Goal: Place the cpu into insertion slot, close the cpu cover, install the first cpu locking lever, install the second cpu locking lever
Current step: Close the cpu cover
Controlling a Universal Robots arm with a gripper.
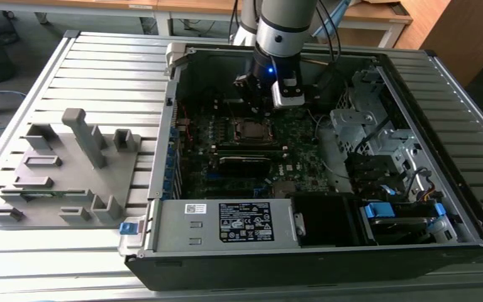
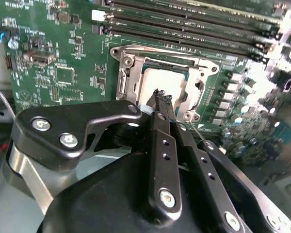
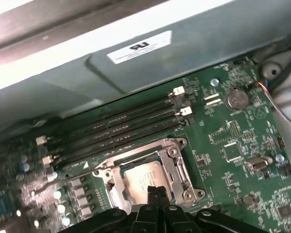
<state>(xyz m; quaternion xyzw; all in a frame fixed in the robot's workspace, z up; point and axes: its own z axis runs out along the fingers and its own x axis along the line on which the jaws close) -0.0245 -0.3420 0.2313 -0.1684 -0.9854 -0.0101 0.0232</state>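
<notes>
An open computer case [image 1: 443, 207] sits on a slatted counter [image 1: 73, 69]. The socket [image 1: 250, 130] is at the centre of the exterior view. In both wrist views the chip [image 3: 140, 177] lies in it, framed by the silver cover [image 3: 178, 167]. The end effector [image 2: 162, 97] hovers just above, fingers pinched narrow, holding nothing.

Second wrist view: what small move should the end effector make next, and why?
Probably shift slightly sideways toward the rim of the cpu cover, for the locking step: the cover looks down around the seated cpu, and the shut end effector hangs over the chip.
</notes>
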